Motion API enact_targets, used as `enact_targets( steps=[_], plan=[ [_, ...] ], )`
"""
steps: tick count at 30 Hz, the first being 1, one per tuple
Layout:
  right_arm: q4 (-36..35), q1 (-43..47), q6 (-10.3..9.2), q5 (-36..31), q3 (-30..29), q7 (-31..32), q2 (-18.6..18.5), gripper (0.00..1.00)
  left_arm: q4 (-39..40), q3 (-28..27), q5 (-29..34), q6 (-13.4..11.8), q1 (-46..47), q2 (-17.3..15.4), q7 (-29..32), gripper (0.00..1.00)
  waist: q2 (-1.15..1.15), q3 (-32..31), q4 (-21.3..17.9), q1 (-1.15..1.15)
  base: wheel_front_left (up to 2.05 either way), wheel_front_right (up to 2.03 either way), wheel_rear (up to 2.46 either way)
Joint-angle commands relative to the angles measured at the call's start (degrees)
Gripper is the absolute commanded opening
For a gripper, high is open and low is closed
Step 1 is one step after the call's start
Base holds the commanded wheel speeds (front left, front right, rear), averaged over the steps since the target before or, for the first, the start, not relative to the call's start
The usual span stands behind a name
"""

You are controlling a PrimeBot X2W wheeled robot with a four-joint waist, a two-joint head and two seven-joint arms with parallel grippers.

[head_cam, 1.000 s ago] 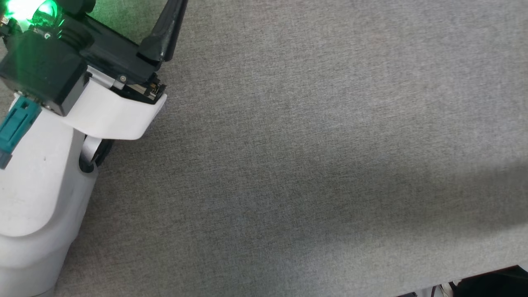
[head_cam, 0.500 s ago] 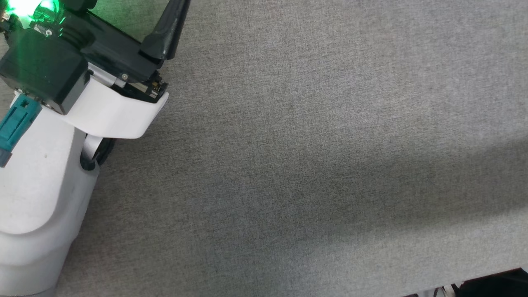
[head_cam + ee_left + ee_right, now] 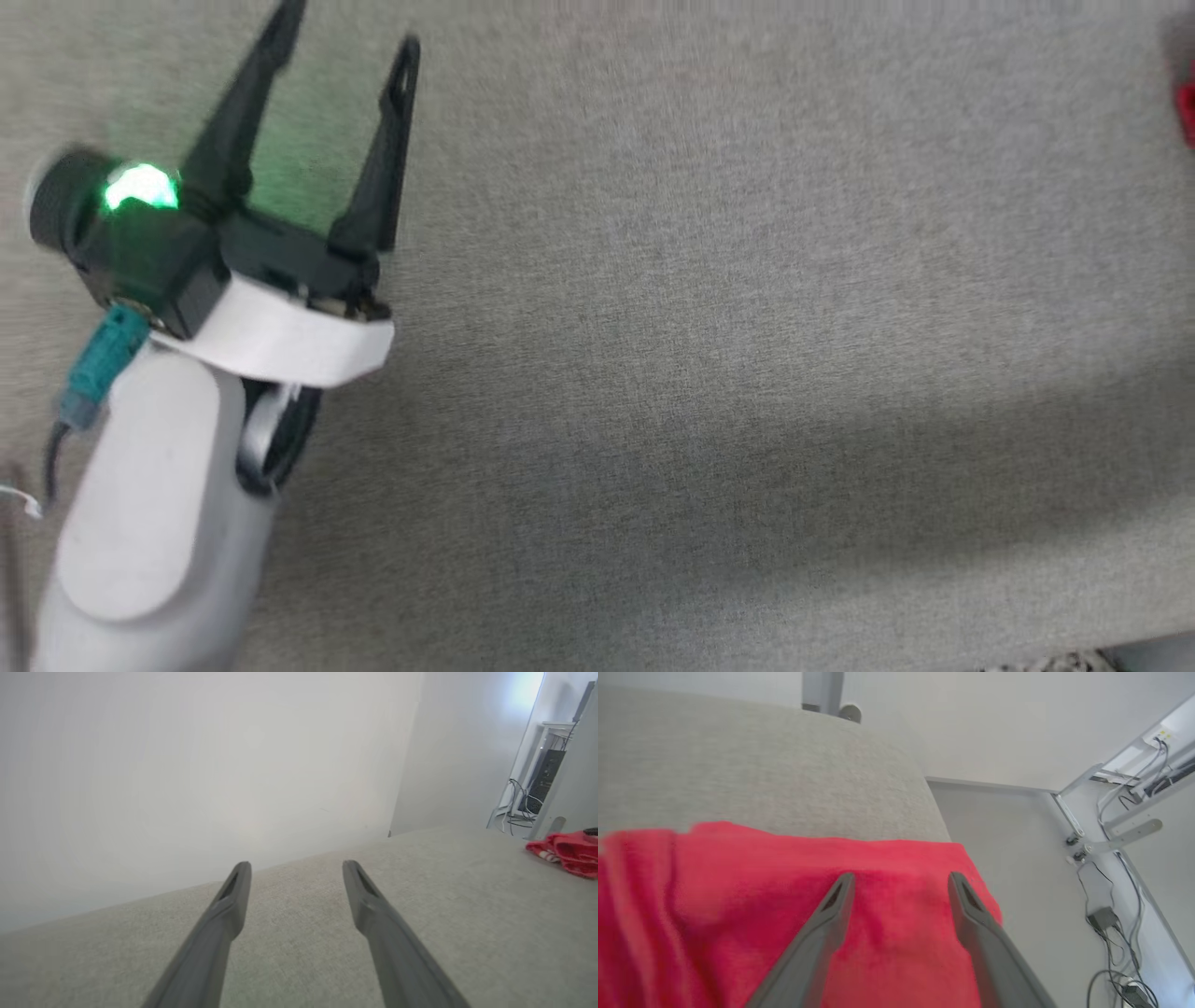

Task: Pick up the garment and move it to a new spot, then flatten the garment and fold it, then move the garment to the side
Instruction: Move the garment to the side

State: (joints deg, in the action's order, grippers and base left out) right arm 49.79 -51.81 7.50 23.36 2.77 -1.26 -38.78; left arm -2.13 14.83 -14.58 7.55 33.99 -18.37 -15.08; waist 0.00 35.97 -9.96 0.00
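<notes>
Looks like the set-aside step: right gripper spread wide, empty, over the garment lower frame. Next up, lift clear without snagging.

I'm looking down on a bench covered in grey woven fabric, with a soft band of shadow across its near side. A plain white wall rises behind it. Past its corner are pale floor, loose cables and a dark box.

Our left pincer gapes at upper left above its pale forearm; our right pincer is spread too.
</notes>
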Motion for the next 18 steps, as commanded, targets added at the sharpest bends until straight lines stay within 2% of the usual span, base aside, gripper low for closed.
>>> enact_targets(
  steps=[1,9,18],
  plan=[
    [-1.1,1.3,-0.03,0.8,0.9,-0.4,0.8,1.00,-0.3,-0.6,-0.6,-0.2,-1.9,0.4,-0.1,1.00,0.00,-4.1,1.9,0.00,0.00,0.00,0.00],
    [-9.3,9.5,-0.03,5.5,7.8,-3.2,3.7,1.00,-4.9,-3.6,-1.9,-0.2,-11.7,5.0,-0.1,1.00,0.00,-13.5,5.5,0.00,0.00,0.00,0.00],
    [-15.1,20.4,-0.03,8.6,11.1,-10.2,8.1,1.00,-9.3,-6.4,-3.3,-0.2,-19.4,7.6,-0.1,1.00,0.00,-22.4,10.0,0.00,0.00,0.00,0.00]
  ],
)
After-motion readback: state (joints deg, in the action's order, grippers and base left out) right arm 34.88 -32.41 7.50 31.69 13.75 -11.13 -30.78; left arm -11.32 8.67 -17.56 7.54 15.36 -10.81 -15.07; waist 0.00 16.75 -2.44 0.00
